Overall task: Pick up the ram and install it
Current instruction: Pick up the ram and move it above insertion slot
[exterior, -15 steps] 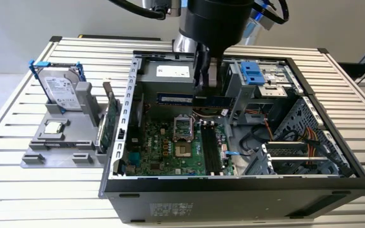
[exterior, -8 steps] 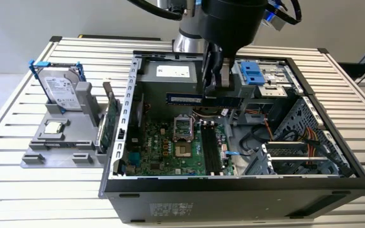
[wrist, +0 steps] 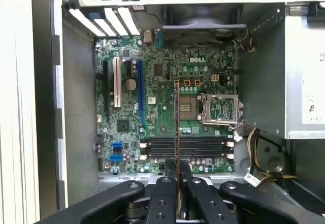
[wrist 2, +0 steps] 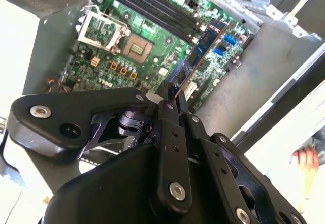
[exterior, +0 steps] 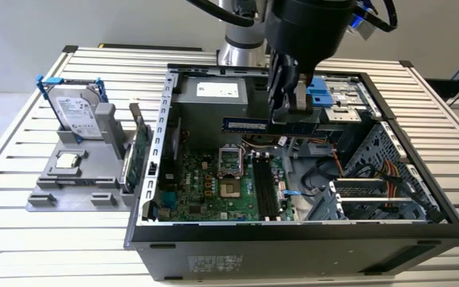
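The ram point(exterior: 250, 124), a slim blue stick, hangs level over the motherboard point(wrist: 152, 112) inside the open computer case point(exterior: 293, 251), with the hand point(exterior: 289, 116) clamped tight on it. The case sits on a slatted metal worktop point(exterior: 54, 239). In the first wrist view the stick is edge-on, its gripped part hidden between the fingers.

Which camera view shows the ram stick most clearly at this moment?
The exterior view: the ram shows its long flat side, held by the gripper above the open computer case. The second wrist view shows it slanted; the first wrist view shows its thin edge.
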### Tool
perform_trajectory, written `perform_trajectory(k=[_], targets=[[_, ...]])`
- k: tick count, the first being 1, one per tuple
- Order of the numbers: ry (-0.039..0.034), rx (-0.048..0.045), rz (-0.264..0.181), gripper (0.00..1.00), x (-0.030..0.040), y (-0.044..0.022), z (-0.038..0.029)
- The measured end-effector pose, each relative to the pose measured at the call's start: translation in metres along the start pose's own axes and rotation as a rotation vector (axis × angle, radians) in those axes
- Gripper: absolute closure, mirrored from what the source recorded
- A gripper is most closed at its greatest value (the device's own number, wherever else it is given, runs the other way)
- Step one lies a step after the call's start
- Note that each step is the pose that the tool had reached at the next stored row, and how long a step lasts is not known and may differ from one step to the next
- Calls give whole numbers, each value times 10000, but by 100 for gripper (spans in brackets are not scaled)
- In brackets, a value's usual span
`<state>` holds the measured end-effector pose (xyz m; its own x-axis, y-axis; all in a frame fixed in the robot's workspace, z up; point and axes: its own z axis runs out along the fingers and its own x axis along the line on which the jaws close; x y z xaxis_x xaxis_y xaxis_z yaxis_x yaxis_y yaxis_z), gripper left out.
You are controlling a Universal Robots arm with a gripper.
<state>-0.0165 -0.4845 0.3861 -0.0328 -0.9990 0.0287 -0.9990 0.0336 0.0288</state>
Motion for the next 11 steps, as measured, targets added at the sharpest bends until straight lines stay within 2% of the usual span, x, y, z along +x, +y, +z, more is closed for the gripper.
perform_trajectory(k=[11], targets=[[2, -8, -1, 100, -9, -255, -8]])
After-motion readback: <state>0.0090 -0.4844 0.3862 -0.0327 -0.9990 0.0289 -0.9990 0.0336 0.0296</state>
